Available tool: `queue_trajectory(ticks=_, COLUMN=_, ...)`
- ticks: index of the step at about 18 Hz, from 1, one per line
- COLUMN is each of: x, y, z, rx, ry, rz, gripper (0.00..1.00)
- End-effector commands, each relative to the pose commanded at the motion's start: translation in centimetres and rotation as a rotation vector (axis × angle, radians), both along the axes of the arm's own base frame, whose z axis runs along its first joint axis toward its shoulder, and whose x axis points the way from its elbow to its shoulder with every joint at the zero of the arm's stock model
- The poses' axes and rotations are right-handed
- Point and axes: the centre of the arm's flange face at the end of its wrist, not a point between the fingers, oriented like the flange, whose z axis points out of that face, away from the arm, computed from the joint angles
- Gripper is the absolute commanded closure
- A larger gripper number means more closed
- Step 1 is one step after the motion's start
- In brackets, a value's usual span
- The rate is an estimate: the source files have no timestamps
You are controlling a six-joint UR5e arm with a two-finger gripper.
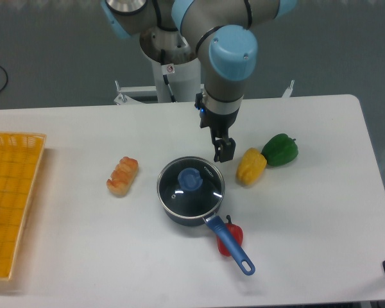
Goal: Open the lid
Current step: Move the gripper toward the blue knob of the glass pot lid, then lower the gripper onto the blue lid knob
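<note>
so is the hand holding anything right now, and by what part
Nothing is held. The hand hangs in the air above the table, up and to the right of the lid, which sits on the saucepan with its blue knob untouched.

The round transparent glass lid with a thin silver rim and blue centre knob [190, 187] sat flat, closing the dark saucepan.
</note>
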Motion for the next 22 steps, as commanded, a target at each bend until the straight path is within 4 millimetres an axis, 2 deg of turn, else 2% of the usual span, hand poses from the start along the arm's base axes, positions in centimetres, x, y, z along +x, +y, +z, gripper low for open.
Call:
queue_trajectory(ticks=2, x=0.5, y=1.8, z=-0.5, rx=-0.058, ry=0.039, rz=-0.04, gripper=0.0)
queue_trajectory(ticks=4, x=-0.1, y=2.6, z=-0.2, rx=-0.052, ry=0.052, rz=-0.029, gripper=0.0)
queue_trajectory(ticks=7, x=-0.1, y=3.1, z=-0.5, rx=-0.047, ry=0.062, rz=-0.013, gripper=0.0)
queue_trajectory(ticks=10, x=1.2, y=3.6, z=-2.4, rx=-0.052, ry=0.057, rz=0.009, gripper=0.0)
queue_trajectory(ticks=13, x=1.8, y=3.4, z=-4.0, rx=-0.064, ry=0.044, rz=0.056, gripper=0.0)
queue_trajectory(ticks=15, x=2.4, y=4.1, z=-4.2, rx=-0.046, ry=0.061, rz=0.068, gripper=0.0)
queue_trajectory(ticks=17, x=2.4, y=4.2, z=-5.0, rx=-0.052, ry=0.056, rz=0.084, gripper=0.0)
queue_trajectory(ticks=22, x=2.8, y=4.6, z=-5.5, rx=-0.057, ry=0.053, rz=0.075, gripper=0.0)
